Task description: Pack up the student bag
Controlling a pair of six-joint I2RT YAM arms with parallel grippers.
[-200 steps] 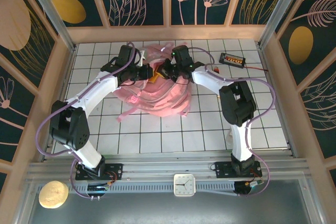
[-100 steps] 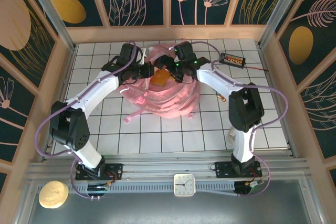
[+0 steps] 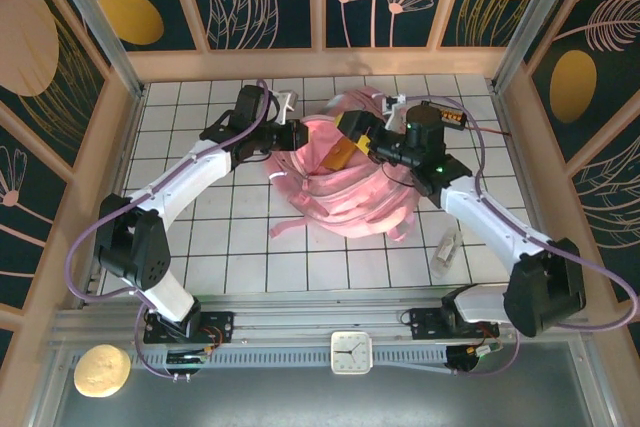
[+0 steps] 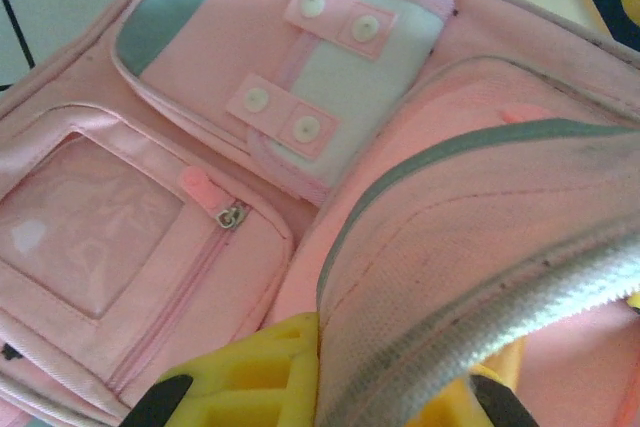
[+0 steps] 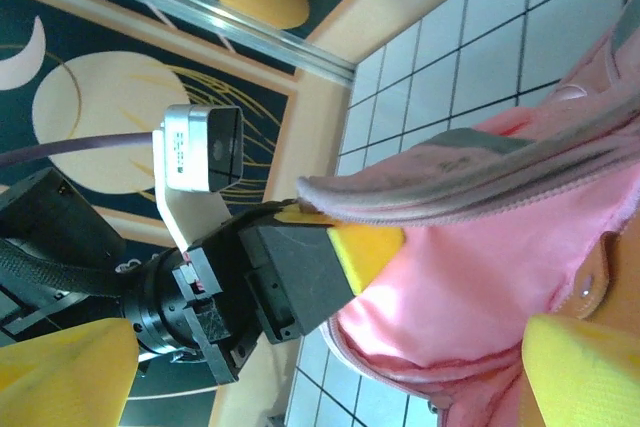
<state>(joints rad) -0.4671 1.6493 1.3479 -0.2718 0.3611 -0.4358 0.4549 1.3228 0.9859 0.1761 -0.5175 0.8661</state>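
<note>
The pink student bag [image 3: 345, 197] lies on the tiled table at the back centre. My left gripper [image 3: 292, 137] is shut on the bag's grey-edged opening rim [image 4: 450, 277], with the fabric pinched between its yellow fingers [image 4: 250, 377]. The bag's front pockets and snap tab [image 4: 300, 77] lie below it. My right gripper [image 3: 350, 149] stands wide open at the bag's mouth, opposite the left one, with nothing between its fingers. In the right wrist view the left gripper [image 5: 345, 229] holds the rim up over the pink lining [image 5: 480, 287].
A black device with an orange display [image 3: 445, 114] sits at the back right behind the right arm. A small pale tube [image 3: 447, 247] lies on the tiles at the right. Wooden walls [image 3: 310, 62] close in the back and both sides.
My right gripper has opened wide and its arm has swung out to the right. The bag has shifted right with it. My left gripper has kept its hold on the rim.
</note>
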